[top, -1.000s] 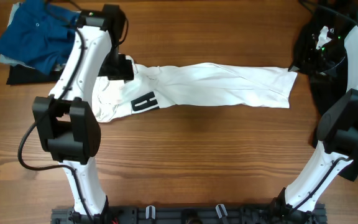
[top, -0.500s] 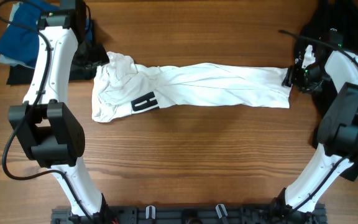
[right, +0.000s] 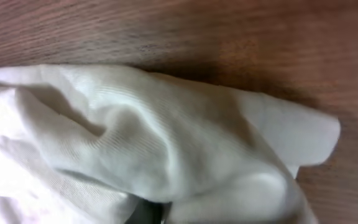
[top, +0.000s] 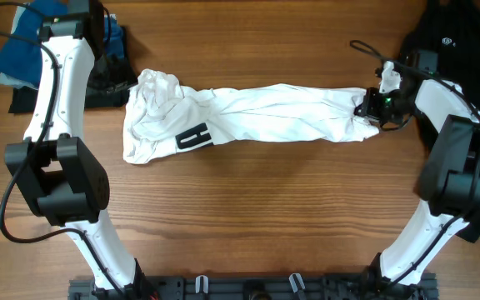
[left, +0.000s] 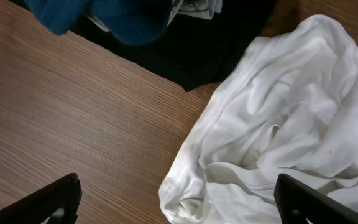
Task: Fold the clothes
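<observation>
Wooden table [top: 248, 200]: left end released, right end drawn inward.
Left gripper [left: 179, 199] has withdrawn toward the blue shirt [top: 19, 54], jaws wide and empty. The white T-shirt [top: 265, 112] lies centre-table, now shorter. Right gripper [top: 376, 107] is at its right end, jaws closed on it; a fold is probably starting.

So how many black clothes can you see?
2. One black piece lies top left, under the blue shirt; one black pile sits top right. More may be hidden underneath.
</observation>
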Tool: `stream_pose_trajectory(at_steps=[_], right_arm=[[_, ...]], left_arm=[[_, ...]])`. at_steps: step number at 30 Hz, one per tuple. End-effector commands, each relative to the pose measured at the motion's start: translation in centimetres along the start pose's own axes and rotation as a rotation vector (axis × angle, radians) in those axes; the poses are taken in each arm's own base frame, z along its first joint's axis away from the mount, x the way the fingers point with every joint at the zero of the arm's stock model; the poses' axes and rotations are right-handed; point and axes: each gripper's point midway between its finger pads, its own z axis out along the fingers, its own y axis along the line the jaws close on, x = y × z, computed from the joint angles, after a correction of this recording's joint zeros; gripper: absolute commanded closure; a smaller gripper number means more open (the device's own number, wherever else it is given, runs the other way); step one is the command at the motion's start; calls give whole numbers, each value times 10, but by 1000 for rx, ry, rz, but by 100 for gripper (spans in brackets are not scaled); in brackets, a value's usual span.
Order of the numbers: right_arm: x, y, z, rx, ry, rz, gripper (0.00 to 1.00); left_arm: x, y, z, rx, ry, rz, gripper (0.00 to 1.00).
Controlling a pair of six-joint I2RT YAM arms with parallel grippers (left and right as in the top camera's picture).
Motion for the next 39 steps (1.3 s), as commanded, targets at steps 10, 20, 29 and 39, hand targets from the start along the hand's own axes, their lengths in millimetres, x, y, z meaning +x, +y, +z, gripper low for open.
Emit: stream_pose_trajectory(at_steps=[10,20,29,39], right_arm=[[-40,4,-110,-58,-31,-28,96],[5,196,-28,-138,124,-307,92],[19,240,-13,-184,135,-359,1],[-18,174,-65,-35,31,-268,0]], left_arm=[[-6,25,-5,4,-6,-82,0],[-6,23,-5,16,-5,-83,0],[-4,11,-5,83,9,-83,0],[58,-86,26,475,140,345,0]])
